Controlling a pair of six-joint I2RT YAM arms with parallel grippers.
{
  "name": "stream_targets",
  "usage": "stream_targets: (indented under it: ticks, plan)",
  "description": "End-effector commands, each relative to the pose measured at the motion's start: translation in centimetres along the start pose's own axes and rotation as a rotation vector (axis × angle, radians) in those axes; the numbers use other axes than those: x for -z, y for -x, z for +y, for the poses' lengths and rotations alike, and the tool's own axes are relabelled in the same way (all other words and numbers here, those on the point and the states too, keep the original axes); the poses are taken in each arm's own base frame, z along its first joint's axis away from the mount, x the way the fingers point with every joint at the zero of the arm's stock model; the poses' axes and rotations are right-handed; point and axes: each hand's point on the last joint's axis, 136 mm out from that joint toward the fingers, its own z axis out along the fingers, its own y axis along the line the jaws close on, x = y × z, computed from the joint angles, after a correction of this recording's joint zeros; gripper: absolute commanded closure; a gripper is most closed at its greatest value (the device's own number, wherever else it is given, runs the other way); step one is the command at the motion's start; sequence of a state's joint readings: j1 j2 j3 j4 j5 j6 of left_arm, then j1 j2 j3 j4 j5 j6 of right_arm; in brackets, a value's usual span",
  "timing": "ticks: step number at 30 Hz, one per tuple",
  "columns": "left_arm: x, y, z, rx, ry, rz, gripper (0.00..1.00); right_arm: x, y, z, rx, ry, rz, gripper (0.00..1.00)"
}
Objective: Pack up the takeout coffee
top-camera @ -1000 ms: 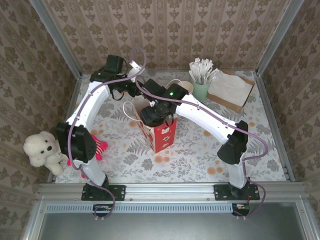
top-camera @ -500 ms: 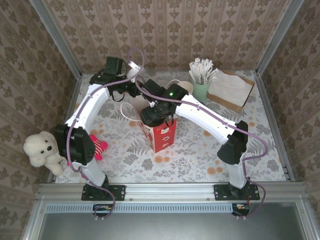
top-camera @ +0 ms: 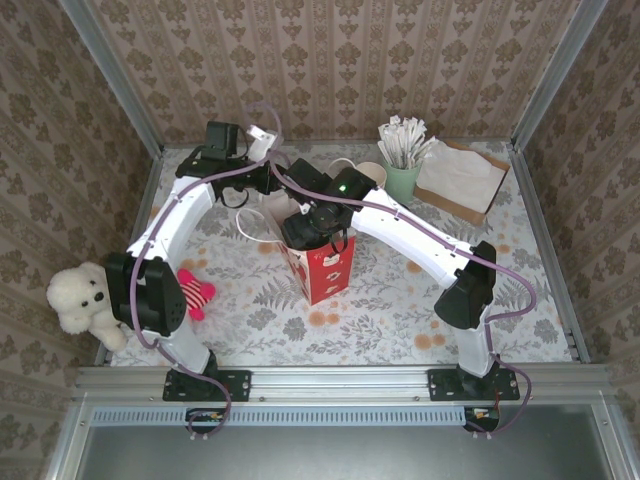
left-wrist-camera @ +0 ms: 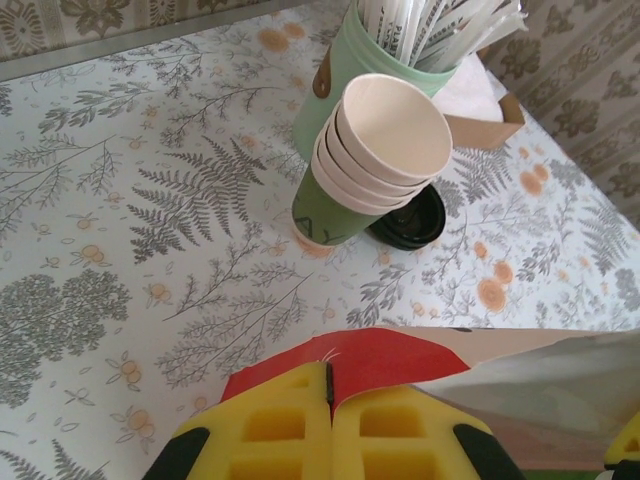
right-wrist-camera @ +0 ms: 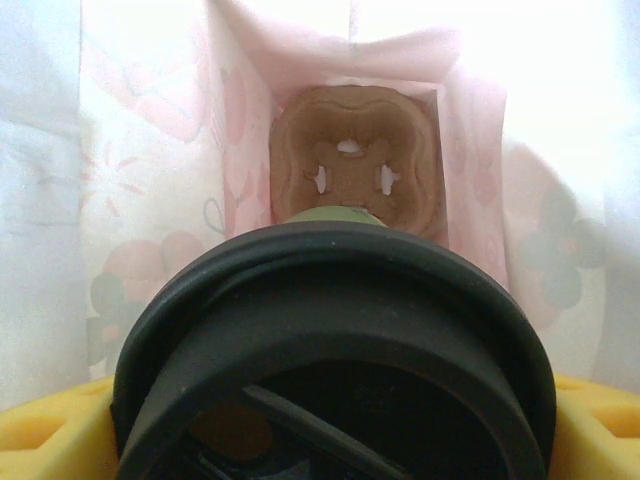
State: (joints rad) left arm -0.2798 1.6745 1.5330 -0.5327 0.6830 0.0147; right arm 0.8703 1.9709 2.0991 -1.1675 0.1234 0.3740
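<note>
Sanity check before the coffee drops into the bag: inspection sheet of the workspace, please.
Surface: fern-print table cover, no spills seen.
Job's things: takeout coffee held at the open red bag mouth; brown carrier at the bag's bottom.
Clutter: cream cup stack, loose black lid, stirrer cup, napkin box, white plush, pink toy.
Grippers: left pincer shut on the bag's rim; right pincer holding the coffee.
Cables: purple cable along each arm, no snag seen.
Surroundings: wallpapered walls, metal frame.

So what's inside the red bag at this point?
A brown cardboard insert lies at the bottom of the bag. The coffee, held in the right gripper, hangs above it; its black lid hides the near part of the bag's floor.
</note>
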Motion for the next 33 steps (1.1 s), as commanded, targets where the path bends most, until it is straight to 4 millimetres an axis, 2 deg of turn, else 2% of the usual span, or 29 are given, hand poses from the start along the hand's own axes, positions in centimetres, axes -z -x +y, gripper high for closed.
stream_targets:
  ticks: [1,13,16,20,26,29,33]
  plan:
    - [0.8,1.5,-0.6,0.016,-0.032,-0.072,1.00,-0.6,-1.4,-0.9,-0.031,-0.035,0.060,0.44]
    - [0.5,0.5,-0.9,0.028,-0.059,-0.019,0.96,-0.8,-1.0,-1.7,-0.031,-0.028,0.066,0.44]
    - [0.5,0.3,-0.8,0.021,-0.048,-0.011,0.96,-1.4,-1.6,-2.2,-0.033,-0.047,0.103,0.44]
    - [0.7,0.7,-0.5,0.031,-0.030,-0.013,0.95,-1.4,-2.2,-2.5,-0.022,-0.061,0.142,0.44]
    - [0.8,2.1,-0.5,0.100,-0.034,-0.051,0.94,-1.1,-2.8,-1.7,-0.007,-0.028,0.177,0.45]
    - [0.8,2.4,-0.1,0.124,-0.016,-0.081,0.95,-1.4,-3.1,-1.1,-0.016,-0.004,0.193,0.45]
    - [0.7,2.7,0.5,0.190,0.000,-0.110,0.95,-2.0,-3.5,-1.5,-0.034,-0.039,0.222,0.45]
